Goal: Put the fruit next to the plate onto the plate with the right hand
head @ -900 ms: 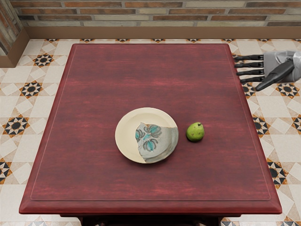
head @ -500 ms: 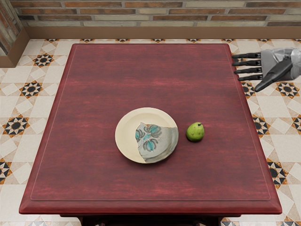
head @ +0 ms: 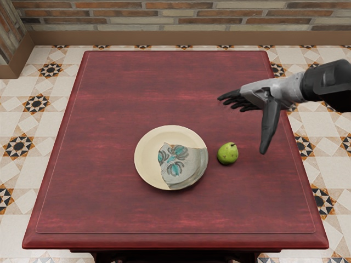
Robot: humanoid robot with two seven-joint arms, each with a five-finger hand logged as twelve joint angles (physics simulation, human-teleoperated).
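A small green pear [head: 227, 153] sits on the red wooden table, just right of a cream plate [head: 151, 145] that has a grey and teal pattern on its right half. My right hand [head: 247, 109] hovers over the table above and to the right of the pear, apart from it. Its fingers [head: 230, 98] stretch out to the left and its thumb [head: 269, 129] points down, so the hand is open and holds nothing. The arm comes in from the right edge. No left arm shows.
The red table [head: 109, 98] spans most of the view, on a patterned tile floor. A brick wall [head: 164, 11] runs along the back.
My right hand has swung in from beyond the table's right edge, moving left and down over the tabletop toward the pear. The pear and plate have not moved.
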